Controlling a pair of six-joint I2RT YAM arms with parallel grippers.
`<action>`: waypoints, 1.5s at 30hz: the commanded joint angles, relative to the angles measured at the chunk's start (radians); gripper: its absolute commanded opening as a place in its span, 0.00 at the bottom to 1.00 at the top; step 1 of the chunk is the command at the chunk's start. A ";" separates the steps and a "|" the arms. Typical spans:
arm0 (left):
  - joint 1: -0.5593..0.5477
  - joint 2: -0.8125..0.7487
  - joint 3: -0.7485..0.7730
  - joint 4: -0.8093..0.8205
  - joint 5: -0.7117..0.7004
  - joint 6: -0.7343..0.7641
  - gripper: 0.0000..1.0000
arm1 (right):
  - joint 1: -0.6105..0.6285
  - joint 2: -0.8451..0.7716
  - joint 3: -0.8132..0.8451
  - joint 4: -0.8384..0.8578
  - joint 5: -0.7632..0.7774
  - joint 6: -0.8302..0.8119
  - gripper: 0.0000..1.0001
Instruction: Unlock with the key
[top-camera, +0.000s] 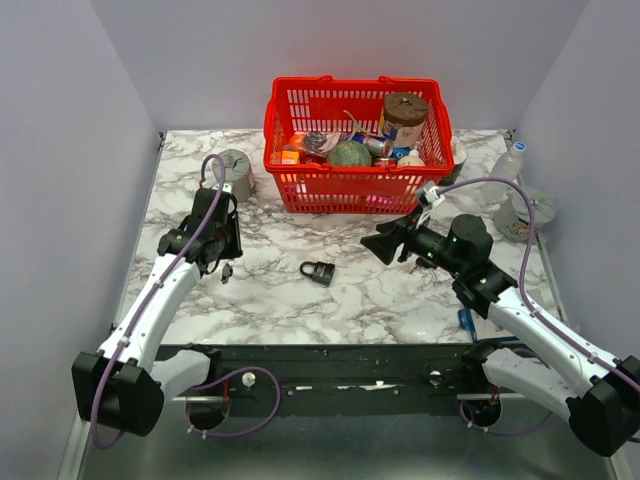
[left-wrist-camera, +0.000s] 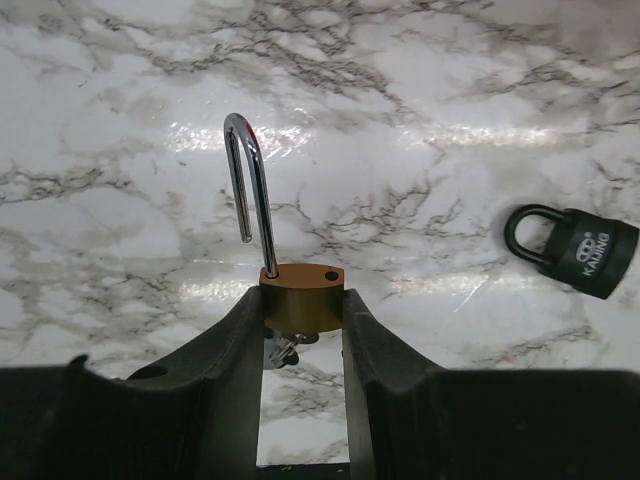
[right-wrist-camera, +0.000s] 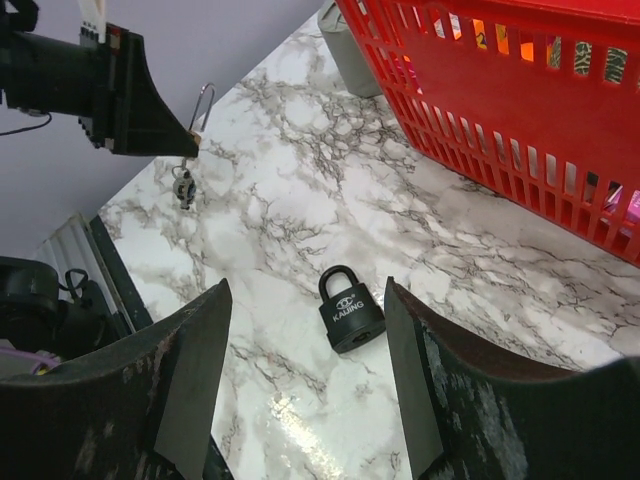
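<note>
My left gripper is shut on a small brass padlock, held off the table, its silver shackle swung open and pointing up. The key, a tiny bunch, hangs from the underside of the brass body between my fingers; it also shows under the left gripper as the key and in the top view as the key. A black padlock lies flat and closed mid-table. My right gripper hovers open above the table, with the black padlock in sight beyond its fingers.
A red basket full of odds and ends stands at the back centre. A grey cylinder stands to the left of it. A clear bottle and a round container are at the right edge.
</note>
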 joint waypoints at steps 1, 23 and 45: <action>0.024 0.079 0.042 -0.052 -0.053 0.060 0.00 | -0.007 -0.021 -0.027 0.000 0.029 -0.009 0.71; 0.026 0.619 0.161 0.071 -0.018 0.129 0.00 | -0.007 0.028 -0.013 0.009 0.002 -0.049 0.72; 0.026 0.653 0.184 0.135 -0.001 0.127 0.11 | -0.007 0.080 -0.043 0.037 0.015 -0.055 0.73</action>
